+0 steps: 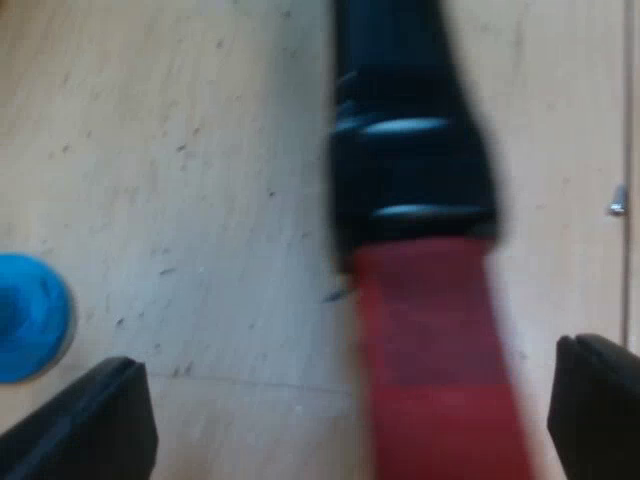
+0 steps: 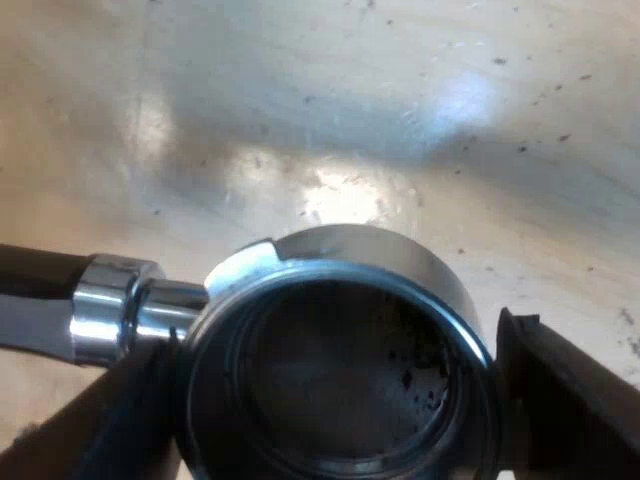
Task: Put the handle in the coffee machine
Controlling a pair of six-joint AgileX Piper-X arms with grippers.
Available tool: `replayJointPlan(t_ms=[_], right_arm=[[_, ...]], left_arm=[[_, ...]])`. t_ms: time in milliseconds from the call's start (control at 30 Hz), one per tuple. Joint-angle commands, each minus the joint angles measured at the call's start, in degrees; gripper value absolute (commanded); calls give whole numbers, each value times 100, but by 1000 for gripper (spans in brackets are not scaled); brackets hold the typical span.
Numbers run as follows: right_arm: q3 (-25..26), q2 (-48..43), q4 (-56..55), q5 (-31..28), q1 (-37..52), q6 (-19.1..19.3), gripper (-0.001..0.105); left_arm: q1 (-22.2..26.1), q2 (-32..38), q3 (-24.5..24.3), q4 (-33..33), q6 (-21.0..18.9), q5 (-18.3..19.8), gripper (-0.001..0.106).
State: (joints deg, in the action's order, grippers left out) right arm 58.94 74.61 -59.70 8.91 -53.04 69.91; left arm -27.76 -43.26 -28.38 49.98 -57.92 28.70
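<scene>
Holder [image 2: 330, 250] sits pinched by its rim in our right tool [image 2: 337, 335], likely to present its handle [image 1: 410, 180]. Our left tool [image 1: 350, 355] straddles that handle, spread wide and not touching.

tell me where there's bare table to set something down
Bare wood lies between the blue tamper and the dark handle, and a wide patch lies beyond the rim of the holder's basket. Crowded: the handle's red end between the left gripper's open jaws, and around the basket.
</scene>
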Motion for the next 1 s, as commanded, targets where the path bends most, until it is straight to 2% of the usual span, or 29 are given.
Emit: replayJointPlan(t_ms=[33, 200, 333, 567, 1000], right_arm=[[97, -95, 80, 243, 20, 107, 0], [97, -95, 157, 302, 20, 107, 0], [97, -95, 294, 379, 20, 78, 0], [97, -95, 293, 378, 20, 66, 0], [97, -95, 293, 378, 20, 66, 0]], left_arm=[[44, 16, -22, -123, -6, 180, 81], [13, 16, -22, -131, -6, 200, 81], [13, -184, -16, -143, -6, 454, 81], [13, -338, -43, -385, -6, 449, 81], [13, -338, -79, -408, -6, 520, 78]])
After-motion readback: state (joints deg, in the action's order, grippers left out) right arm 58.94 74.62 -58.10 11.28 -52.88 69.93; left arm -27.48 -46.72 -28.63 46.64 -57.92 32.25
